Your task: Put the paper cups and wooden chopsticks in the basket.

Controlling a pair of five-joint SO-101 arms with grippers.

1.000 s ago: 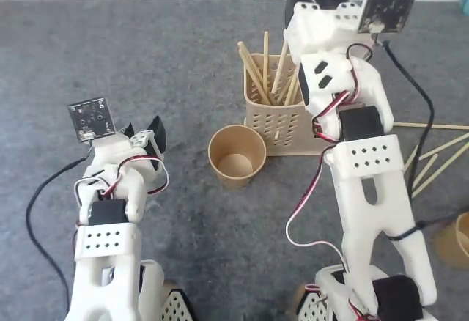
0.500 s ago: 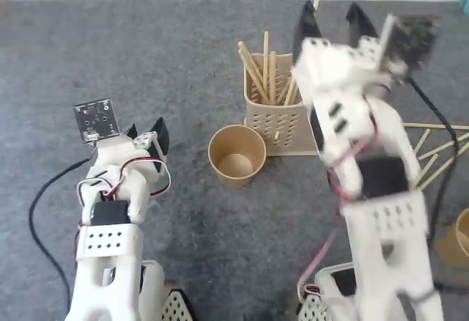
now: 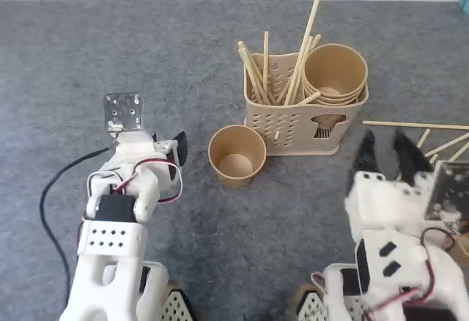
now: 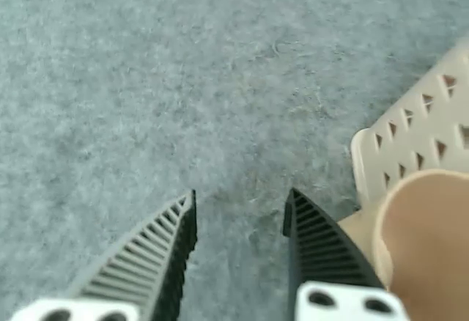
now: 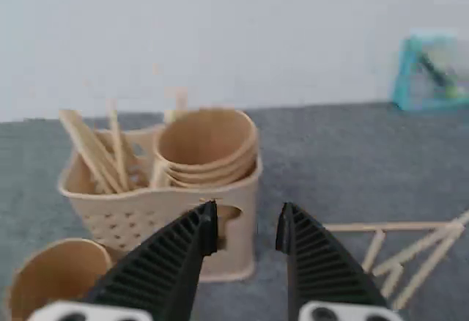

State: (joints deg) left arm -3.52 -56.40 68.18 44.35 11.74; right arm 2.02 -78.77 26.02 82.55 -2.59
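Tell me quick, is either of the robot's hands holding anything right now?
Left hand: open, holding nothing.
Right hand: open, holding nothing.

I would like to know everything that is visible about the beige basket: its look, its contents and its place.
The basket is beige and looks like plastic. It is rectangular, with walls pierced by small holes and one bigger cut-out in front. It stands upright on the grey cover of the table. One side holds nested paper cups; in the other, wooden chopsticks lean. A single cup stands close beside it; whether they touch is unclear.
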